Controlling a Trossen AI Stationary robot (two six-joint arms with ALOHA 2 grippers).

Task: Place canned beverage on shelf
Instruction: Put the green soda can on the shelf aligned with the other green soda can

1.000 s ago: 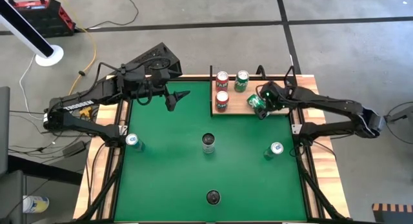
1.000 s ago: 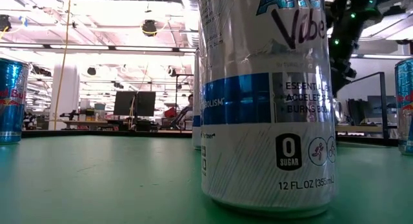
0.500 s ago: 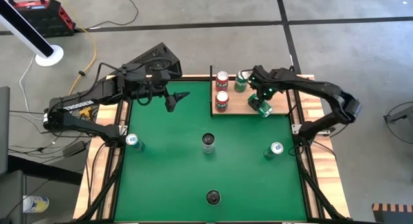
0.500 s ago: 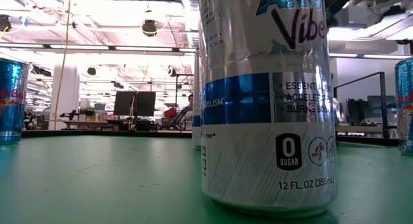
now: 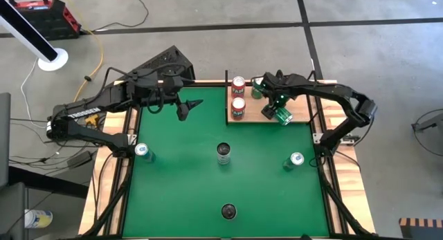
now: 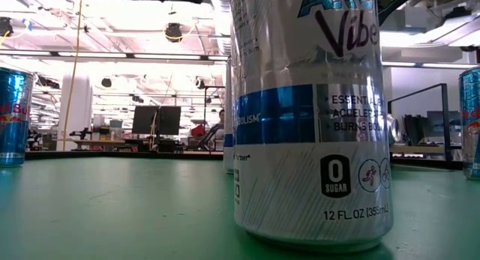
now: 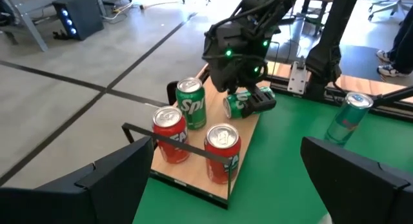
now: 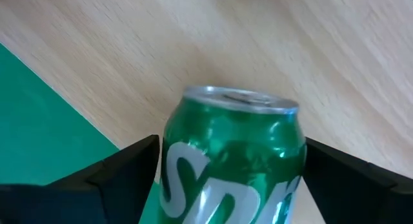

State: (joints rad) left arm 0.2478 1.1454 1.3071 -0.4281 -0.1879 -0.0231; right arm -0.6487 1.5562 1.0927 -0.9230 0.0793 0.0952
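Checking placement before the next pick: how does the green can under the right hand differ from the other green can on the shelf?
The green can under the right hand lies on its side; the other green can stands upright. The tipped can sits at the shelf edge nearest the green felt; the upright one stands at the back beside the red cans. The right hand straddles the tipped can with open fingers; nothing touches the upright can. Both are green soda cans on the pale-wood shelf.

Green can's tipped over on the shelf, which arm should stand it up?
Right, probably. The right gripper hangs open around the tipped green can on the shelf; the left gripper waits across the table.
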